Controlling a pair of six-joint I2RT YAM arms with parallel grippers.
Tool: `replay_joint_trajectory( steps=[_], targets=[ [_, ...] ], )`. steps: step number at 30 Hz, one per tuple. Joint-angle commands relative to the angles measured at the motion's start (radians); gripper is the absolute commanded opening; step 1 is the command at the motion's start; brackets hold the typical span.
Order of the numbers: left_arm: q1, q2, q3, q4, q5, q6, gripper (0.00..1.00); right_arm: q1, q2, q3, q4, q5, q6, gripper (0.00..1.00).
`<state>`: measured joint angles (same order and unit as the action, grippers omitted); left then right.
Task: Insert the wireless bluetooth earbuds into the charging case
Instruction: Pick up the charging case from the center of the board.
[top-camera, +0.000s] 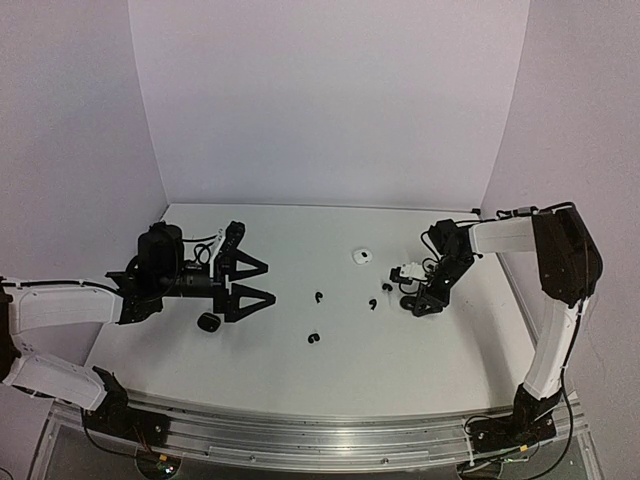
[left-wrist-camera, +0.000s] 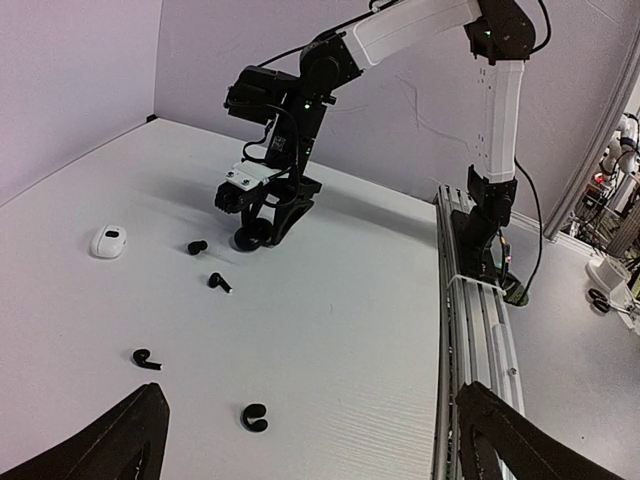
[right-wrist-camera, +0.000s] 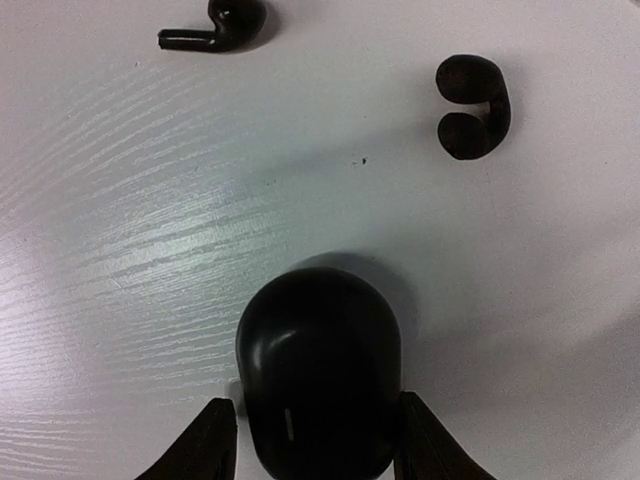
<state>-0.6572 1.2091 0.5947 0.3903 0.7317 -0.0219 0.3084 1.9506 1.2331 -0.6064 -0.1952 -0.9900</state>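
A black charging case (right-wrist-camera: 320, 370) lies shut on the table between my right gripper's (right-wrist-camera: 315, 445) fingers, which are closing on its two sides. From above, the right gripper (top-camera: 418, 305) points down at the table on the right. Black earbuds lie loose: a stemmed one (right-wrist-camera: 225, 25) and a C-shaped one (right-wrist-camera: 475, 105) just beyond the case, two more (top-camera: 318, 297) (top-camera: 314, 339) mid-table. My left gripper (top-camera: 270, 282) hovers wide open at the left, nothing between its fingers (left-wrist-camera: 110, 440); the nearest earbud (left-wrist-camera: 254, 417) lies on the table ahead of it.
A white case (top-camera: 361, 257) sits shut at the back centre. A second black case (top-camera: 209, 322) lies beside the left gripper. The metal rail (top-camera: 320, 430) runs along the near edge. White walls enclose the table on three sides.
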Motion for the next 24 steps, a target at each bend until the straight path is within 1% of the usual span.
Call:
replay_joint_trajectory(
  steps=[1, 5, 11, 13, 14, 18, 22, 24],
  targets=[
    [0.004, -0.02, 0.045, 0.002, 0.009, 0.02, 0.99, 0.0, 0.018, 0.009, -0.028, 0.002, -0.014, 0.49],
    [0.004, -0.017, 0.05, -0.003, 0.015, 0.02, 0.99, 0.001, 0.02, 0.015, -0.026, -0.023, -0.018, 0.44],
    [0.004, -0.015, 0.054, -0.006, 0.024, 0.02, 0.99, 0.003, 0.025, 0.016, -0.016, -0.063, -0.01, 0.46],
    [0.004, -0.014, 0.055, -0.007, 0.026, 0.02, 0.99, 0.008, 0.032, 0.018, -0.013, -0.068, -0.008, 0.44],
    [0.004, -0.014, 0.056, -0.009, 0.027, 0.02, 0.99, 0.011, 0.037, 0.021, -0.012, -0.067, -0.007, 0.41],
    [0.004, -0.016, 0.059, -0.021, 0.028, 0.02, 0.99, 0.021, 0.044, 0.028, -0.011, -0.069, -0.003, 0.23],
    [0.004, -0.02, 0.06, -0.03, 0.007, 0.013, 0.99, 0.029, 0.01, 0.032, 0.002, -0.075, 0.015, 0.15],
    [0.004, -0.018, 0.062, -0.031, -0.013, -0.014, 0.99, 0.044, -0.04, 0.04, 0.031, -0.083, 0.052, 0.14]
  ],
)
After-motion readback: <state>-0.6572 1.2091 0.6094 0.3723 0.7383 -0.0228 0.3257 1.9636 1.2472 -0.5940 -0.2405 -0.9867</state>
